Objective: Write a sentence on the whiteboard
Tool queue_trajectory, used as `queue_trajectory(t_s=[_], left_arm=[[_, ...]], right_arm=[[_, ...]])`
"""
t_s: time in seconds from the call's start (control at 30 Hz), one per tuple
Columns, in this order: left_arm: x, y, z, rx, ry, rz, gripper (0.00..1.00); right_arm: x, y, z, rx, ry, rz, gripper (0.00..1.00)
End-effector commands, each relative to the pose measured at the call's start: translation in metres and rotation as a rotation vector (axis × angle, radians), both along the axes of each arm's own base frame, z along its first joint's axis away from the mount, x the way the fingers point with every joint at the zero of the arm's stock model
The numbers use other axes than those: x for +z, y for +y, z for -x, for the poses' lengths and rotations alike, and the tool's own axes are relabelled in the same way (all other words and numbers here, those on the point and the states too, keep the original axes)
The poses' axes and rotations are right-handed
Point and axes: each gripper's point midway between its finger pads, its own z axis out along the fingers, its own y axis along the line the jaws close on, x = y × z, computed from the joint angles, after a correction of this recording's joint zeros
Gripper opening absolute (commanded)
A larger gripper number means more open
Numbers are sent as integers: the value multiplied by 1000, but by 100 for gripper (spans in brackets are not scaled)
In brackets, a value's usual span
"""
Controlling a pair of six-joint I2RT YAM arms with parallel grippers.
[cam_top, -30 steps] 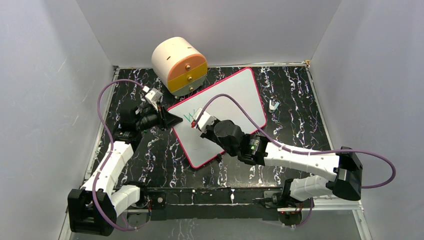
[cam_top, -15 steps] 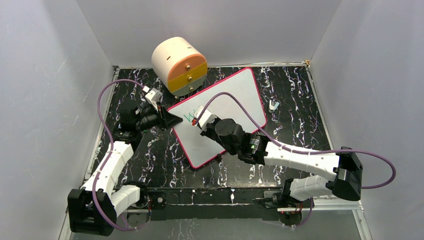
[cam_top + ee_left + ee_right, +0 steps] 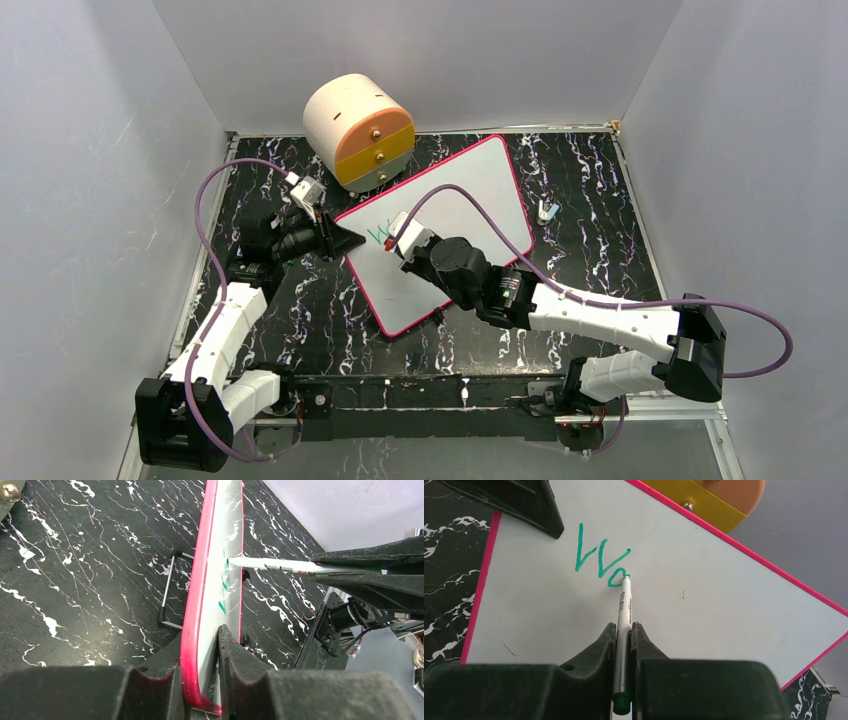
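Observation:
The whiteboard lies slanted on the black marbled table, white with a red-pink rim. My left gripper is shut on its left edge; the rim sits between the jaws of the left gripper. My right gripper is shut on a white marker with a green end. The marker's tip touches the whiteboard at the end of the sentence, which reads as a green "W" and a rounded second letter. The same marker meets the green strokes.
A round cream box with orange and yellow drawers stands just behind the board's far left corner. A small metal clip lies right of the board. A silver U-shaped rod lies beside the board's edge. Grey walls close in the table.
My right gripper has risen slightly with the marker on the board. The left arm and the board have not moved.

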Motion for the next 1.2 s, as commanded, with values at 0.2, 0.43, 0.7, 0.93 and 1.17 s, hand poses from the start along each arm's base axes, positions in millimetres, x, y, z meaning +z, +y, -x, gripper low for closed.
queue_trajectory(t_s=[0.2,0.43,0.7,0.93,1.17], left_arm=[[-67,19,6,38,82,-206,0],[-67,20,5,39,82,-206,0],[-68,20,6,38,86,-207,0],[-67,19,6,38,85,-206,0],[-66,20,5,41,82,-207,0]], right_arm=[[0,-6,4,0,39,-15,0],[-2,-14,0,-37,24,-1,0],[0,-15,-3,-49,12,-10,0],[13,-11,2,-16,8,-62,0],[29,-16,3,-21,-11,-123,0]])
